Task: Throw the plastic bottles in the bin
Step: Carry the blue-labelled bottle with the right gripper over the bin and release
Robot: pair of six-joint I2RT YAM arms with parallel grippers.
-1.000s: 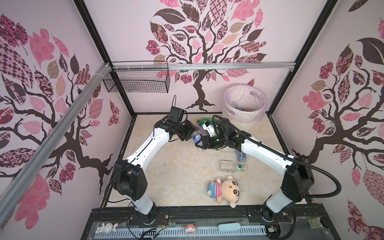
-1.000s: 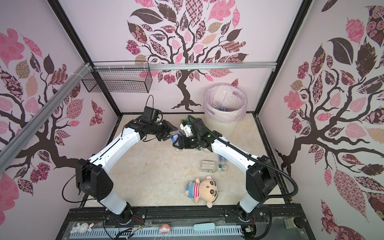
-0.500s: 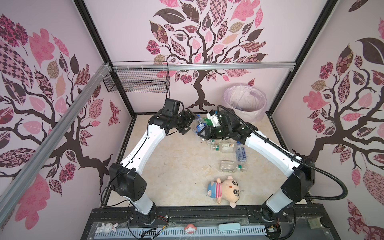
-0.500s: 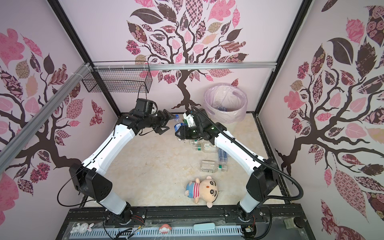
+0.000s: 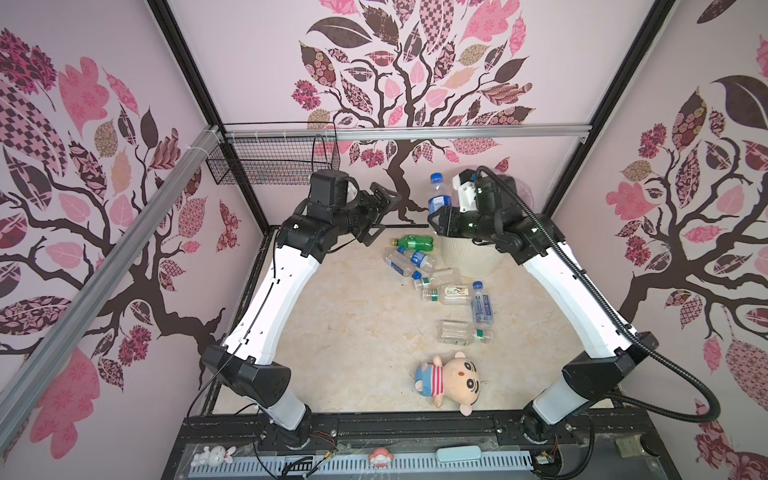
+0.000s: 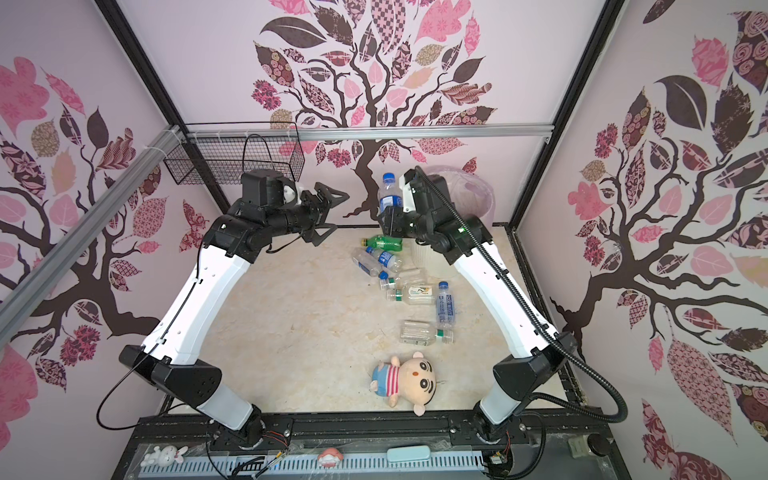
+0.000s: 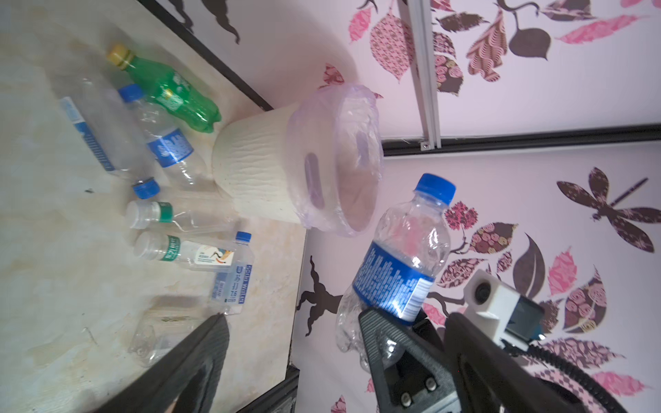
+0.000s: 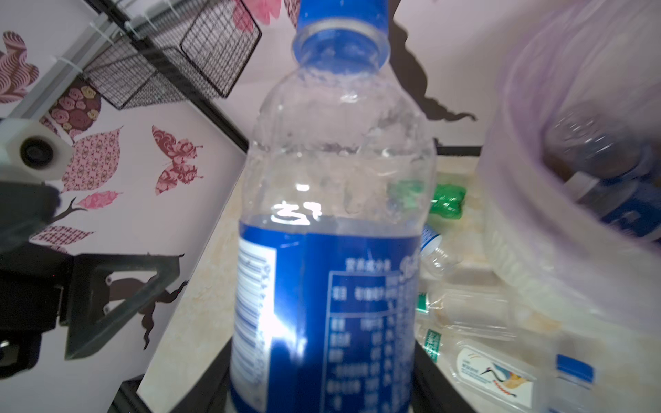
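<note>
Bottle [image 5: 439,198] clamped at base in my right gripper [image 5: 437,219], high beside bin [image 5: 469,258] to clear rim; left gripper [image 5: 379,214] wide, empty.

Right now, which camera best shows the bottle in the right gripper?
Left wrist view: the bottle shows cap to base in the right gripper. Right wrist view crops its cap; in both top views it is small.

The left half of the counter [image 5: 332,332] is bare, free for a reach. A cluster of lying bottles [image 5: 415,262] crowds the surface just beside the bin [image 5: 469,259], blocking its left and front. 2 more bottles [image 5: 463,334] and the plush doll [image 5: 449,380] dot the right front. The right gripper [image 5: 436,218], jaws clamped on an upright blue-capped bottle [image 5: 438,195], hangs near the bin's open mouth.
</note>
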